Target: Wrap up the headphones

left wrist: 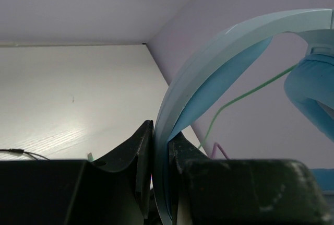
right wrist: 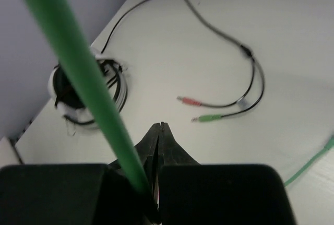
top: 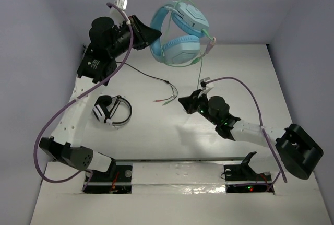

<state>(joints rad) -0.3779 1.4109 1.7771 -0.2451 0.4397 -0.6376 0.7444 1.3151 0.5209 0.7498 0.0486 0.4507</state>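
Headphones (left wrist: 219,63) in left pincer (left wrist: 162,132); band grip plain only wrist-side.

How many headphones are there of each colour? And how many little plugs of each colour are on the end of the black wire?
Light blue headphones: 1
Black-and-white headphones: 1
Red plug: 1
Green plug: 1
Total: 4
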